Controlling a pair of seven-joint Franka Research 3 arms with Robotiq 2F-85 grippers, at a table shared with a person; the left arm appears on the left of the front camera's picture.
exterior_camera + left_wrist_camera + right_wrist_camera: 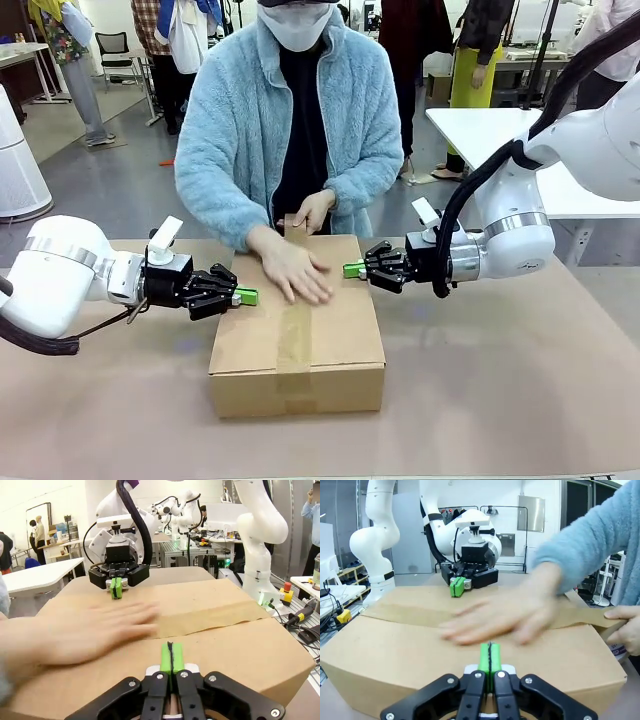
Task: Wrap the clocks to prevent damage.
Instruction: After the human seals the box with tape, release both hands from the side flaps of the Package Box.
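Brown corrugated cardboard makes up the closed rectangular box that sits on the tan table covering between the two arms, with a strip of brown paper tape running along its top seam and down its near face. The left gripper meets the box's left edge at lid height, its green pads pressed together with nothing between them; in the left wrist view the joined pads lie against the near upper edge of the box. The right gripper stands the same way at the opposite side, jaws closed on nothing, pad tips at the box's right edge near the far corner.

The person in a fluffy light-blue fleece jacket stands at the far side. One hand lies flat on the lid over the tape; it is smeared with motion blur in both wrist views. The other hand holds the tape's end at the box's far edge. The clocks cannot be seen; whatever the box contains is hidden by the shut flaps.
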